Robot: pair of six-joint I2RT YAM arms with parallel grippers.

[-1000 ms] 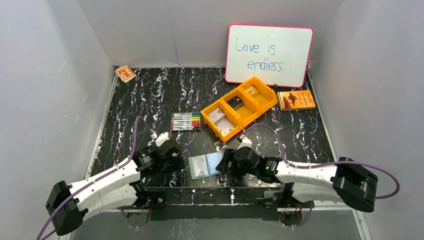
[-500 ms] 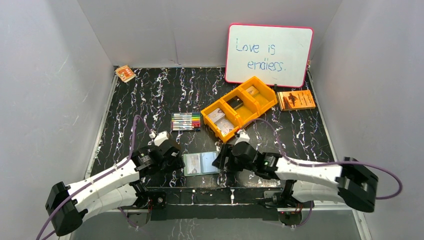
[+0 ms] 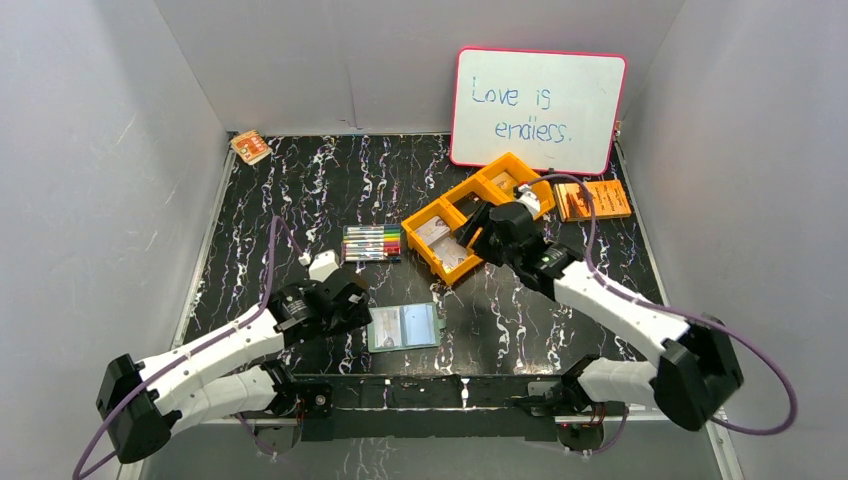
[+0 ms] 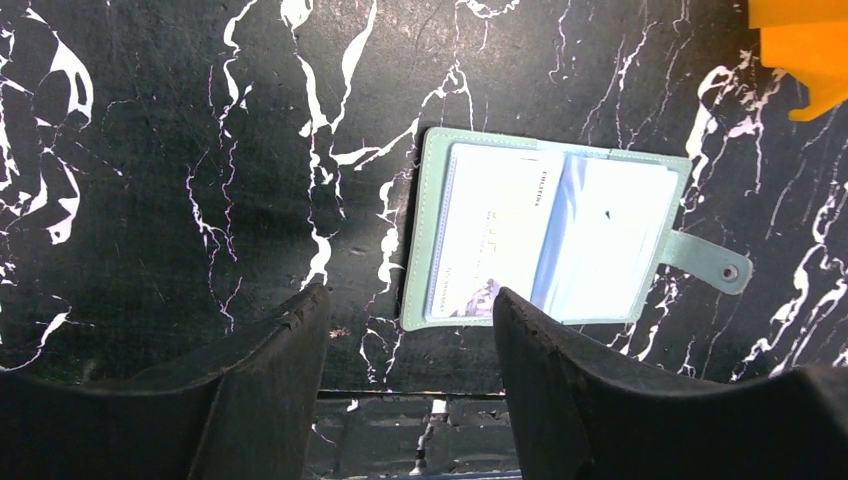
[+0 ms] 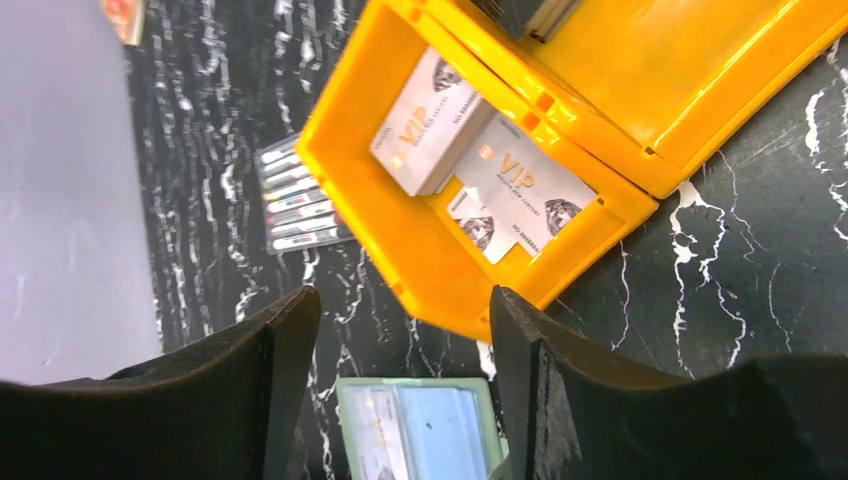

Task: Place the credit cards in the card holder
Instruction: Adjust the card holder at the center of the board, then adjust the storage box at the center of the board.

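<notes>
Table: black top with white veins, as I see it
Near edge: card holder, lying open
Middle: marker pack, orange bin near it
Far side: whiteboard, orange booklet, small packet in my far-left corner

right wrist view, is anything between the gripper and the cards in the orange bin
Nothing visible. The credit cards lie uncovered in the end compartment of the orange bin, walls around them, open right gripper above.

Glossy orange plastic seen on the bin, matt stitched leatherette on the wallet, smooth printed plastic on the cards, smooth marble-patterned finish on the table
</notes>
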